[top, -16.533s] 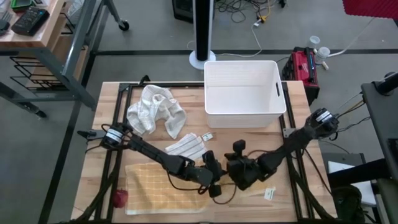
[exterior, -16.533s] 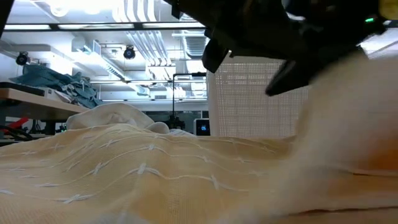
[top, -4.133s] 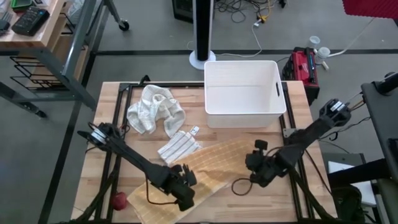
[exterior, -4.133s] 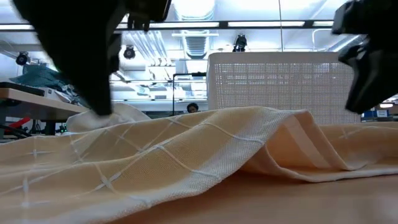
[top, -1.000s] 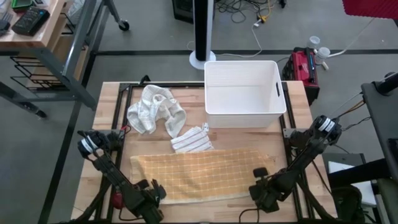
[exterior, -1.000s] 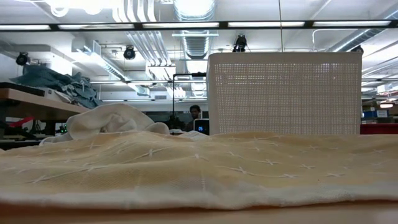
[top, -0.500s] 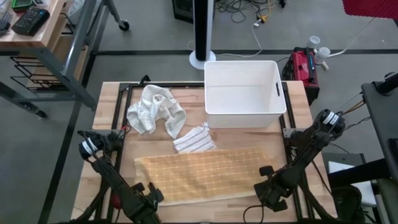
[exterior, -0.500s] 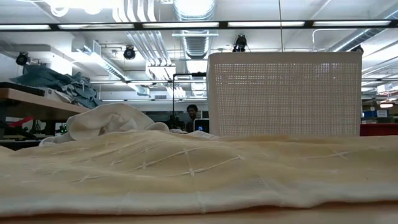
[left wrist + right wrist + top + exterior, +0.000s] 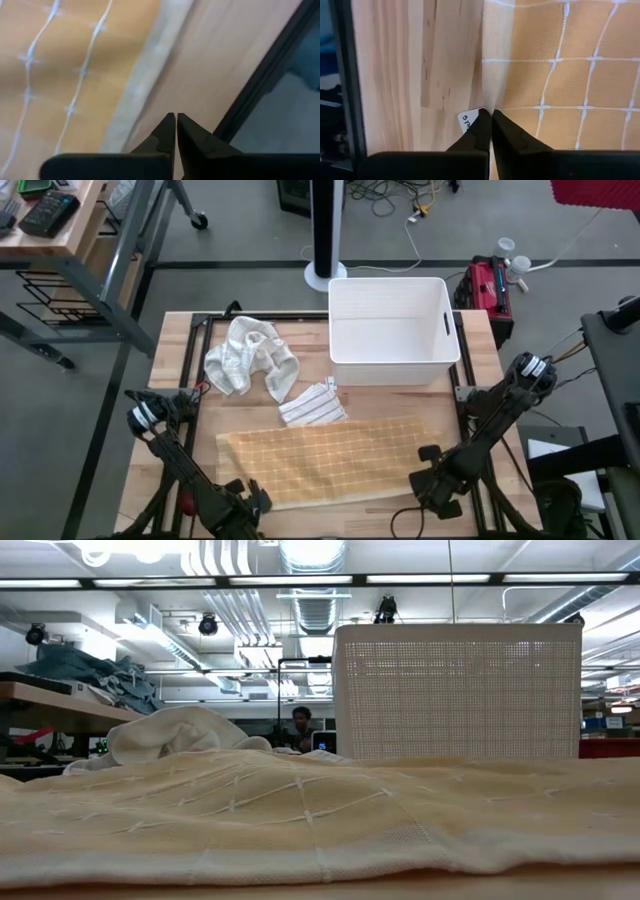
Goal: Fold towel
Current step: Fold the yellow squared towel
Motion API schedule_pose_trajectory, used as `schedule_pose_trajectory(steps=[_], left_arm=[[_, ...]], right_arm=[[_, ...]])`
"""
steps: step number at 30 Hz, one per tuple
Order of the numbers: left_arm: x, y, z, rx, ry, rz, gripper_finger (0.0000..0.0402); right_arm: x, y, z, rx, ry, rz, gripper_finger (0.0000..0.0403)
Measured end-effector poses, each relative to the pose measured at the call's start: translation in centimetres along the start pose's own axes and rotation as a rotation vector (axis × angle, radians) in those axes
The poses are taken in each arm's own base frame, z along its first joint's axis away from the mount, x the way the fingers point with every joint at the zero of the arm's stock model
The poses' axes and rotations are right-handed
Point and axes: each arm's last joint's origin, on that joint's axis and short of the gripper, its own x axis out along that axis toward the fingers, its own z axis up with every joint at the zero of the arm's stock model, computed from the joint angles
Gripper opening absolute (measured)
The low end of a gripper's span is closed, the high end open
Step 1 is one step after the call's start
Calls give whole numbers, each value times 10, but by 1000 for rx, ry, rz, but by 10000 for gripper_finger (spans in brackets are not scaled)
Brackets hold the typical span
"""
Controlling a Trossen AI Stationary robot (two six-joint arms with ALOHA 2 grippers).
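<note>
While the yellow towel (image 9: 328,461) lies spread flat across the near half of the table (image 9: 180,385), we see both grippers down at its two near corners. From the towel's middle in the high view, the left gripper (image 9: 243,507) sits at about eight o'clock, over the towel's near left corner, and the right gripper (image 9: 432,495) sits at about four o'clock, just off the near right corner.

On the left wrist view, our left fingers (image 9: 165,135) are clenched tip to tip. The towel's pale hem runs just beside the tips, but we cannot tell whether any cloth is caught between them.

On the right wrist view, our right fingers (image 9: 481,131) are likewise pressed together, meeting right on the towel's side hem, with a small white label (image 9: 466,120) peeking out at the tips. Whether the hem is pinched we cannot tell.

Beyond the towel, at about twelve o'clock, a striped cloth (image 9: 312,404) lies touching its far edge. A crumpled white cloth (image 9: 248,356) rests at about eleven, and a white bin (image 9: 393,330) stands at about one. A red ball (image 9: 186,501) lies by the left arm.
</note>
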Motion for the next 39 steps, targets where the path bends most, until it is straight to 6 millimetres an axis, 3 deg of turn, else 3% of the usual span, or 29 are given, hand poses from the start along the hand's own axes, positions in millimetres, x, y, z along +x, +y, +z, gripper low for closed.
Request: schedule_pose_trajectory(steps=[15, 23, 29, 35, 39], left_arm=[[13, 12, 7, 10, -91, 48, 163], [27, 18, 7, 98, -105, 14, 195], [31, 25, 7, 50, -109, 46, 156], [32, 27, 7, 28, -97, 65, 20], [24, 18, 8, 42, -103, 42, 6]], right_arm=[[-57, -19, -6, 66, -219, 37, 0], [-67, -23, -9, 72, -263, 48, 0], [-63, -22, -8, 68, -248, 33, 0], [-61, -22, -7, 65, -241, 28, 0], [-62, -22, -8, 68, -231, 32, 0]])
